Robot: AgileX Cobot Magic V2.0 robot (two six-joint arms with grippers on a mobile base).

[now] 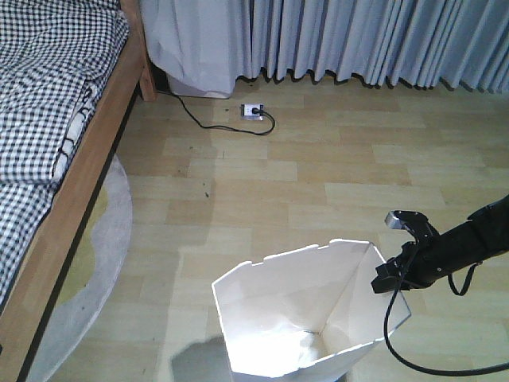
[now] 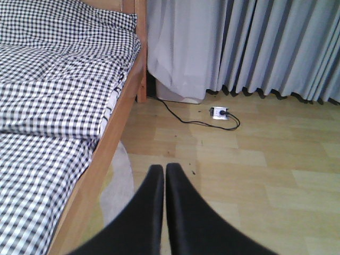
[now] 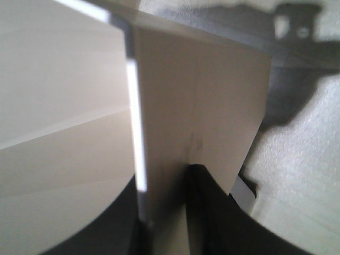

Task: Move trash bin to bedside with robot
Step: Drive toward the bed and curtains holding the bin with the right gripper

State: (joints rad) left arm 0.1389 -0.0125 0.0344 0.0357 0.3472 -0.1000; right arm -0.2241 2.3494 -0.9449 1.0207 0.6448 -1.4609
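One bin point(image 1: 306, 318) is showing at the bottom of the front view, its angular rim facing up and its base running out of frame. The right gripper point(image 1: 387, 278) is pinching the bin's right-hand wall at the rim. In the right wrist view the thin wall is passing between its two black fingers point(image 3: 218, 212), which are clamping it from either side. The right arm point(image 1: 469, 239) is reaching in from the right edge, with a black cable point(image 1: 390, 334) looping below it. The bin is sitting over pale wood floor point(image 1: 318, 175), well apart from the bed point(image 1: 48, 95) at the left, and a grey rug point(image 1: 119, 231) is lying beside the bed frame. The left gripper point(image 2: 163, 170) is hovering over the floor beside the bed, its fingers pressing together with nothing between them. Farther back, a white socket point(image 1: 252, 111) with a black cord point(image 1: 191, 113) is lying on the floor near grey curtains point(image 1: 358, 40).
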